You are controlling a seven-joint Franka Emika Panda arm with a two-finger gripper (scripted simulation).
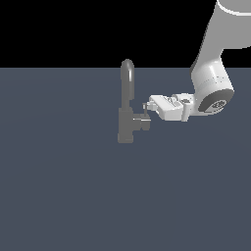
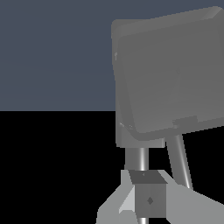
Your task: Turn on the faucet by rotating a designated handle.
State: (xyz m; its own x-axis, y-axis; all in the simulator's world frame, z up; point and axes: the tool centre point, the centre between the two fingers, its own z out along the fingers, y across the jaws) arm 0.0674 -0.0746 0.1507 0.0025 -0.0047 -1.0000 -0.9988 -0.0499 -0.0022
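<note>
the flat blue-grey floor (image 1: 59, 196) fills the lower scene, and the white arm (image 1: 212, 73) comes down from the upper part of the exterior view's right. the faucet (image 1: 126, 110) stands near the middle, its blocky base on the floor and its gooseneck spout curving overhead. the handle (image 1: 144, 117) is a short stub sticking out of the base toward the exterior view's right, its thin pin standing upright. the gripper (image 1: 147, 106) lies horizontally and reaches it from that same side, so the handle sits straight ahead of the fingertips, pin axis vertical, across the line of approach.

the exterior view gives this side-on layout, but the fingers are too small there to read. the wrist view shows the base (image 2: 168, 76) close up and a slim rod (image 2: 141, 159) running between the two fingers (image 2: 111, 205); the jaws look closed on the pin, though contact is hard to confirm. i judge the coming move to be a sweep around the stub's axis.
</note>
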